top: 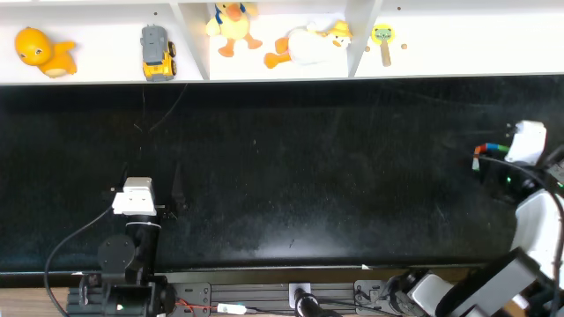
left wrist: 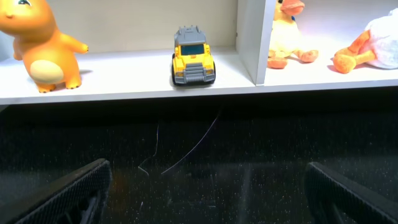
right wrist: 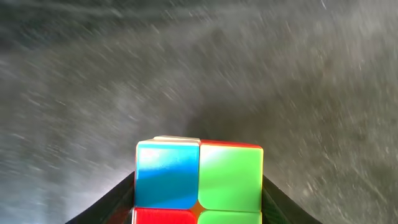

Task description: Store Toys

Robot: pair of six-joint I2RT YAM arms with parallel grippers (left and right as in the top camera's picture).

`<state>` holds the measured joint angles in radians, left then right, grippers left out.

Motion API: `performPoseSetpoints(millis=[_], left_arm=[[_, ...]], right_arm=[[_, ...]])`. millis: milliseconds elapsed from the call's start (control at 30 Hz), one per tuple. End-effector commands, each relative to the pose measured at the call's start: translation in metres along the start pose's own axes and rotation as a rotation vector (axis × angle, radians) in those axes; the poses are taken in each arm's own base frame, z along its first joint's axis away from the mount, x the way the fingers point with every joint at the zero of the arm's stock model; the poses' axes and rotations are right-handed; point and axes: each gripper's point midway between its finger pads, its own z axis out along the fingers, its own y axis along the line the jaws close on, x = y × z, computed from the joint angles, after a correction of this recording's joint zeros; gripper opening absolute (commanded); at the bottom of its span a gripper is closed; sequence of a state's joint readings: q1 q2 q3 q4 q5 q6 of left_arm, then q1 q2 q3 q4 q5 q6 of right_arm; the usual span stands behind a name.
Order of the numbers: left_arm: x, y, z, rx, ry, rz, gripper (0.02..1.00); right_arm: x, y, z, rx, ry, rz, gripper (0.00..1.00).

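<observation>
Six toys in all: five are on the white shelf (top: 106,81) that runs along the bench's (top: 308,176) far edge, and one is in a gripper.

In the shelf's left compartment there are two toys, an orange dinosaur figure (left wrist: 40,46) upright near the far-left corner and a yellow-and-grey toy truck (left wrist: 193,57) beside the divider, its front facing the bench. The middle compartment also has two: a yellow plush duck (top: 233,26) sitting up, and a white plush duck (top: 308,46) lying on its side just beside it. The right compartment holds one small green-headed toy on a stick (top: 383,40).

The sixth toy is a multicoloured cube puzzle (right wrist: 199,177), with blue, green, red and white faces showing. It is clamped between the two fingers of the right gripper (right wrist: 198,208), one finger pressed to each side of it. In the top view the cube sits close to the bench's right edge, about halfway between front and far edge. It is held up above the surface, not touching it.

There are two arms. The right arm comes in from the front-right corner and bends along the right edge, with its white wrist at that edge. The left arm stands near the front-left corner. The left gripper (left wrist: 208,168) is well above the bench and level, aimed at the shelf. Its fingers (left wrist: 81,186) are spread wide with nothing between them, and the truck is straight ahead, well apart from it.
</observation>
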<state>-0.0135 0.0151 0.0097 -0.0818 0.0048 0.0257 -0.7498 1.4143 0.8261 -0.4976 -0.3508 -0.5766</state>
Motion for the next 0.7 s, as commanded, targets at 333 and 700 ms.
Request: performPoseSetpoints(millis=[333,700], left_arm=[[-0.001,-0.003,-0.001,0.012,-0.009,-0.003,0.998],[-0.001,-0.003,-0.001,0.012,-0.009,-0.003,0.996]], right_arm=[[-0.124,0.013,-0.030,0.065,-0.172,0.029,0.518],[-0.202,0.030,0.008,-0.010,-0.183,0.013,0.514]])
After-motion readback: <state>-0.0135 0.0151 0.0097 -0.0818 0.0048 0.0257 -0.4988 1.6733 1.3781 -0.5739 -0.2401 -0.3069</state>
